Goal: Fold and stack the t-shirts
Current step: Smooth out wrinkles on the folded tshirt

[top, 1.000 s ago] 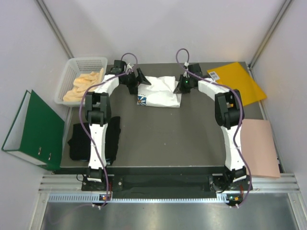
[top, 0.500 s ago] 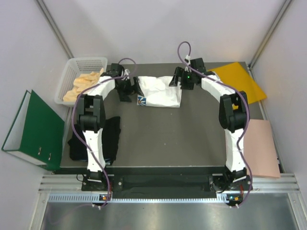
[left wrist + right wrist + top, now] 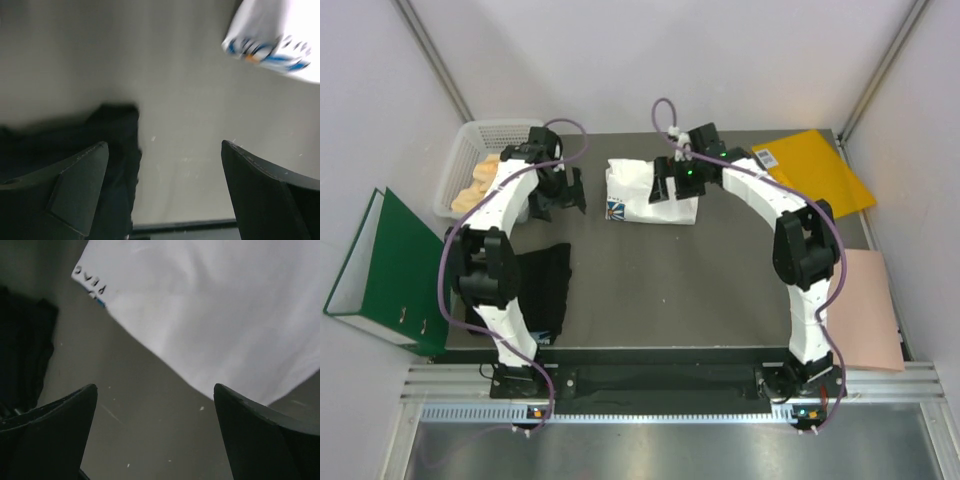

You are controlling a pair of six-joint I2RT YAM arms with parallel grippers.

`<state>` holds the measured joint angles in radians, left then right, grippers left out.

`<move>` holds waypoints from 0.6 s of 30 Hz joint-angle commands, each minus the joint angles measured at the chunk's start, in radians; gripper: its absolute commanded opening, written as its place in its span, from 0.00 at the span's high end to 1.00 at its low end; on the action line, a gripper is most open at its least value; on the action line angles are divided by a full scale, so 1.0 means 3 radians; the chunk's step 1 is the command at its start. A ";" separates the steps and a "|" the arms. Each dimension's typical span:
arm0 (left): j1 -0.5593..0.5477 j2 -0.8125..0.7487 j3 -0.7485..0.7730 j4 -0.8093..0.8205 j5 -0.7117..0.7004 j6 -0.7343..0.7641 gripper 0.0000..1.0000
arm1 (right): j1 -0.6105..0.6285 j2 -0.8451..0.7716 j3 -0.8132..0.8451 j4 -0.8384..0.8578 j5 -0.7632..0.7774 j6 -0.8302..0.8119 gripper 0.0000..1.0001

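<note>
The white t-shirt (image 3: 640, 180) lies folded at the back middle of the table, its blue print (image 3: 616, 208) at the front left corner. My right gripper (image 3: 670, 190) hovers over it, open and holding nothing. In the right wrist view the white t-shirt (image 3: 215, 305) fills the top, beyond the open gripper (image 3: 155, 387). The black t-shirt (image 3: 545, 285) lies at the front left, partly under the left arm. My left gripper (image 3: 563, 198) hangs open left of the white shirt. In the left wrist view, the black t-shirt (image 3: 60, 135) and the white t-shirt (image 3: 280, 35) lie beyond the open gripper (image 3: 164, 145).
A white basket (image 3: 470, 150) with yellowish cloths stands at the back left. A green binder (image 3: 390, 270) lies off the table's left edge. An orange envelope (image 3: 820, 165) lies at the back right, and a pink sheet (image 3: 865, 305) at the right edge.
My right gripper has opened, let go of the white t-shirt and moved left over it. The left arm has swung left, away from the shirt.
</note>
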<state>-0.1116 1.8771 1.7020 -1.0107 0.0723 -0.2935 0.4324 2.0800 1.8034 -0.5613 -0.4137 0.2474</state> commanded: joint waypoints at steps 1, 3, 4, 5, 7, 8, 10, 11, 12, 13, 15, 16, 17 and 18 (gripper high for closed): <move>0.0009 -0.0269 -0.0212 -0.0433 -0.0327 -0.0213 0.01 | 0.0374 0.0031 0.0150 -0.0282 -0.0242 -0.0237 0.00; -0.0001 -0.0310 -0.0294 -0.0588 -0.0603 -0.0294 0.01 | 0.0410 -0.0020 -0.0008 -0.0160 -0.0267 -0.0170 0.00; -0.0001 -0.0325 -0.0370 -0.0654 -0.0685 -0.0315 0.01 | 0.0405 -0.0020 -0.0044 -0.0144 -0.0273 -0.0125 0.00; -0.0006 -0.0346 -0.0401 -0.0766 -0.0736 -0.0330 0.01 | 0.0399 -0.0030 -0.0090 -0.0123 -0.0257 -0.0114 0.00; -0.0062 -0.0402 -0.0483 -0.0839 -0.0885 -0.0376 0.01 | 0.0394 -0.0025 -0.0100 -0.0108 -0.0237 -0.0104 0.00; -0.0093 -0.0407 -0.0493 -0.0940 -0.0921 -0.0397 0.01 | 0.0379 -0.0015 -0.0090 -0.0113 -0.0222 -0.0114 0.00; -0.0241 -0.0387 -0.0504 -0.1058 -0.1043 -0.0443 0.01 | 0.0359 0.0026 -0.0075 -0.0113 -0.0186 -0.0109 0.00; -0.0388 -0.0361 -0.0509 -0.1115 -0.1130 -0.0463 0.01 | 0.0318 0.0036 -0.0055 -0.0108 -0.0155 -0.0109 0.01; -0.0471 -0.0316 -0.0514 -0.1237 -0.1196 -0.0519 0.01 | 0.0287 0.0061 -0.0039 -0.0108 -0.0140 -0.0099 0.00; -0.0553 -0.0295 -0.0534 -0.1289 -0.1329 -0.0560 0.01 | 0.0252 0.0067 -0.0009 -0.0103 -0.0114 -0.0063 0.00; -0.0798 -0.0274 -0.0585 -0.1355 -0.1422 -0.0662 0.01 | 0.0114 0.0087 -0.0008 -0.0011 -0.0129 0.0013 0.01; -0.0860 -0.0274 -0.0672 -0.1361 -0.1432 -0.0698 0.01 | 0.0068 0.0092 0.0007 0.0010 -0.0140 0.0039 0.00; -0.0951 -0.0274 -0.0733 -0.1366 -0.1432 -0.0729 0.01 | -0.0034 0.0107 0.0017 0.0055 -0.0175 0.0065 0.00; -0.0988 -0.0274 -0.0800 -0.1351 -0.1432 -0.0795 0.01 | -0.0086 0.0113 0.0032 0.0061 -0.0191 0.0106 0.00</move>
<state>-0.3458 1.8126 1.5227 -1.2957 -0.2890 -0.4545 0.4831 2.0972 1.7737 -0.6052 -0.4648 0.2382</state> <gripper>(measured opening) 0.987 0.993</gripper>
